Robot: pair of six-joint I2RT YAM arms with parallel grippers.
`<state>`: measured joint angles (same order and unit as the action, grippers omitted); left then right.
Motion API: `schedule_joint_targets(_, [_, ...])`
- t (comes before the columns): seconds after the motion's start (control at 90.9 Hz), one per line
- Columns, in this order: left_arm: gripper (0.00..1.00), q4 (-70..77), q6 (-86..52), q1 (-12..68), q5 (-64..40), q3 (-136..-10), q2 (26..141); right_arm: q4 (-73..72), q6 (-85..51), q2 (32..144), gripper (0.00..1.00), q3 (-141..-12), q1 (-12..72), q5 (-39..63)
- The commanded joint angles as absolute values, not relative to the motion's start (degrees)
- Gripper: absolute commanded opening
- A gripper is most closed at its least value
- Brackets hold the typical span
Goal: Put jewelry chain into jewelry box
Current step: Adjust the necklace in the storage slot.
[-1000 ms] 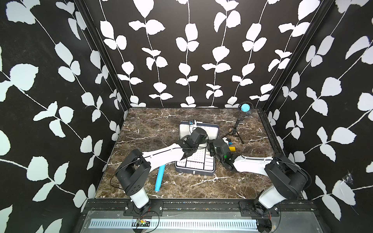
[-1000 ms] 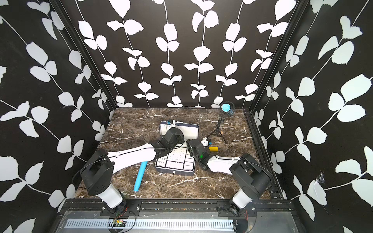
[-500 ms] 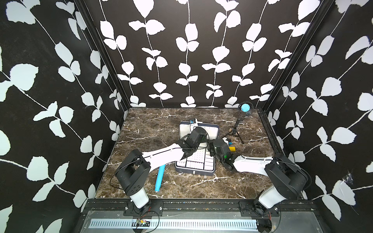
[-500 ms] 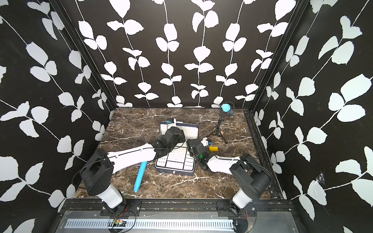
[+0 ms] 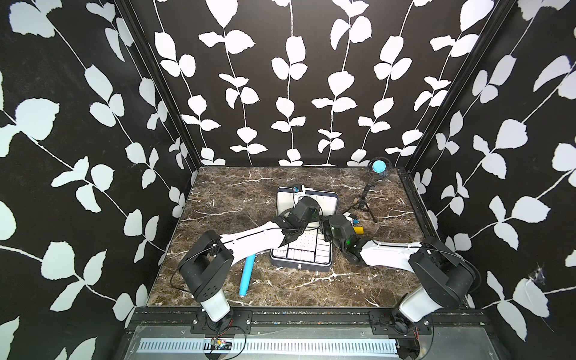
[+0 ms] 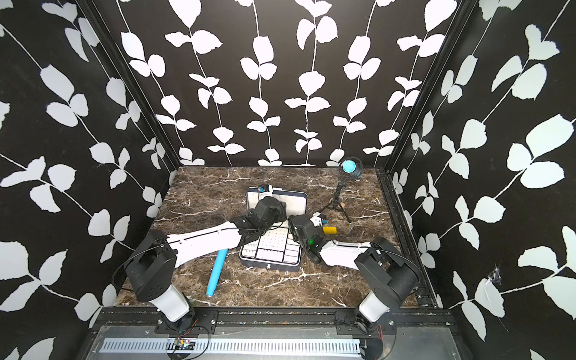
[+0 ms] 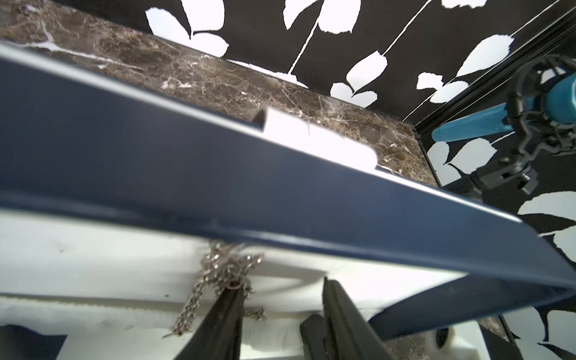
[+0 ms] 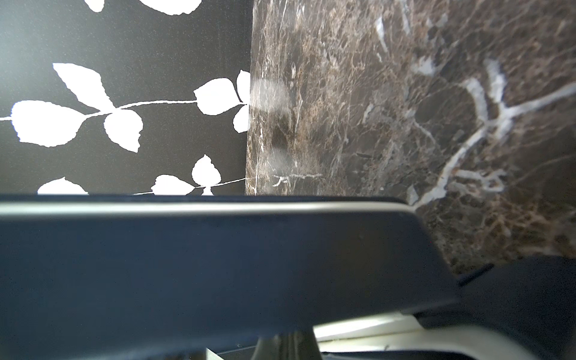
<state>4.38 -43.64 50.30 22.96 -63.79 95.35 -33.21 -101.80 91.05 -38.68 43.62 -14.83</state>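
The jewelry box (image 5: pixel 300 268) (image 6: pixel 269 265) lies open mid-table, navy outside and white inside, its lid (image 5: pixel 324 199) towards the back. My left gripper (image 7: pixel 280 290) is open inside it, close under the lid's navy rim (image 7: pixel 280 199). The jewelry chain (image 7: pixel 223 269) hangs bunched on the white lining and touches the tip of one finger (image 7: pixel 232 299). In both top views the left wrist (image 5: pixel 304 212) (image 6: pixel 268 212) hides the chain. My right gripper (image 8: pixel 286 339) is shut, with its tips against the box's navy wall (image 8: pixel 218 265) at the right side.
A light blue tube (image 5: pixel 247 274) lies on the marble left of the box. A small yellow block (image 5: pixel 358 230) sits right of it, beside the right wrist (image 5: pixel 338 229). A black tripod (image 5: pixel 363 202) with a blue-faced head (image 5: pixel 378 166) stands at the back right.
The left gripper has opened and the chain is no longer pinched. Both arms stay about where they were over the box.
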Motion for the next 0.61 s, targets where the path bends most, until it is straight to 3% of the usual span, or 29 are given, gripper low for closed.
schedule_joint_targets(0.0, [0.48, 2.0, -42.7, 50.0, 22.3, -62.9, 94.1, -32.5, -101.3, 90.7, 0.0, -38.3, 44.6, -14.8])
schedule_joint_targets(0.11, [0.53, 0.2, -41.6, 50.0, 21.5, -63.6, 93.2, -32.5, -101.2, 90.7, 0.0, -38.5, 44.6, -14.7])
schedule_joint_targets(0.242, [0.72, -3.0, -39.9, 50.1, 20.3, -64.6, 91.6, -32.5, -100.5, 90.4, 0.0, -38.8, 44.6, -14.3])
schedule_joint_targets(0.352, [0.84, -6.2, -38.4, 50.1, 19.1, -65.6, 90.2, -32.1, -99.9, 89.9, 0.16, -39.1, 44.7, -14.2])
schedule_joint_targets(0.594, [0.9, -12.4, -35.8, 50.3, 17.3, -67.2, 84.8, -30.1, -97.4, 87.1, 0.48, -38.9, 45.2, -13.9])
